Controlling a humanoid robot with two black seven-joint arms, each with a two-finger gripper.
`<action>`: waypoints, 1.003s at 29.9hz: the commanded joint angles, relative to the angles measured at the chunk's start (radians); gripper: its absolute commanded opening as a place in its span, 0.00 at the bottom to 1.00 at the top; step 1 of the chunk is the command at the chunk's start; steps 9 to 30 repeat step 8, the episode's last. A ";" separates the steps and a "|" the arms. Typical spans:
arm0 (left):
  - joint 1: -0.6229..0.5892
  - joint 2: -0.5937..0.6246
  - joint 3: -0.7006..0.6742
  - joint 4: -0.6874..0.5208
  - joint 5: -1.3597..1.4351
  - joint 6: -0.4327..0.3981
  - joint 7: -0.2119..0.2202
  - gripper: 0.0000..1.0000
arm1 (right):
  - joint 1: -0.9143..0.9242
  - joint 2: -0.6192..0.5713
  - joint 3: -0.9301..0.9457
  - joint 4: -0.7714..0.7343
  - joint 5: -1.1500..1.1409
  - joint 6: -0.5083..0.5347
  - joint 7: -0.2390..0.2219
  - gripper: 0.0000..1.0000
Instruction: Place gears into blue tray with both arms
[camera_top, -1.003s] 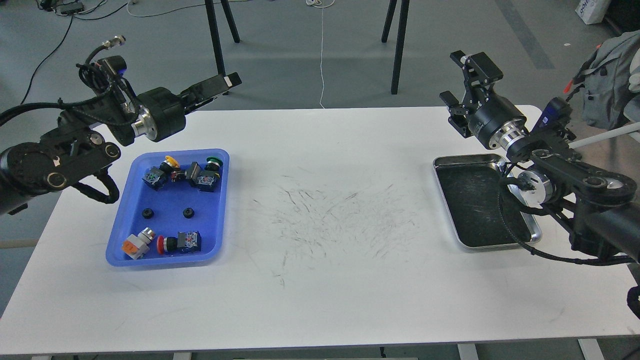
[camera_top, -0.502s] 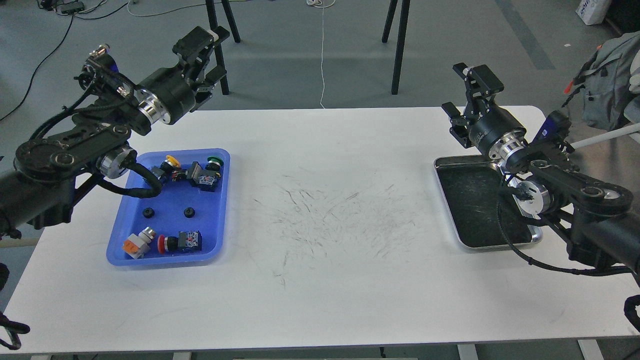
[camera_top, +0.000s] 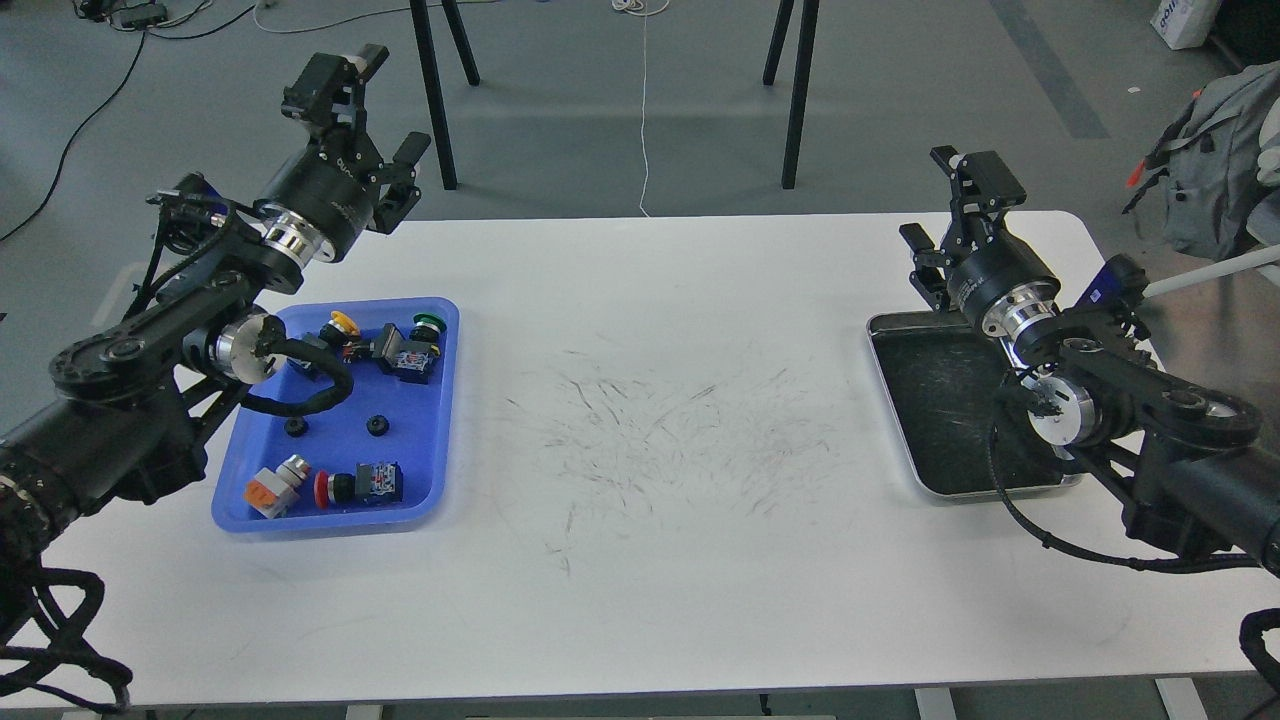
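Two small black gears (camera_top: 296, 427) (camera_top: 377, 425) lie apart in the middle of the blue tray (camera_top: 441, 400) on the left of the white table. My left gripper (camera_top: 373, 118) is raised above the table's far left edge, behind the tray, open and empty. Over on the right, my right gripper (camera_top: 950, 207) hangs above the far end of the silver tray (camera_top: 940, 400), also open with nothing between its fingers. Part of my left arm covers the blue tray's far left corner.
Several coloured push-button switches (camera_top: 400, 350) (camera_top: 325, 487) lie at the far and near ends of the blue tray. The silver tray holds nothing that I can see. Black stand legs (camera_top: 797, 95) stand on the floor beyond the table, and a grey backpack (camera_top: 1215, 170) sits at the far right.
My left gripper has swung from pointing right to pointing up and away, and the left arm has come in over the blue tray's corner. The right gripper has dropped slightly. The gears have not moved.
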 joint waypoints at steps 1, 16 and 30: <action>0.000 -0.011 -0.010 0.007 -0.013 0.001 0.000 1.00 | 0.001 0.002 0.021 0.000 0.000 -0.009 0.000 0.98; 0.002 -0.022 -0.012 0.017 -0.013 0.001 0.000 1.00 | 0.004 0.001 0.045 0.000 0.000 -0.001 0.000 0.98; 0.002 -0.022 -0.012 0.017 -0.013 0.001 0.000 1.00 | 0.004 0.001 0.045 0.000 0.000 -0.001 0.000 0.98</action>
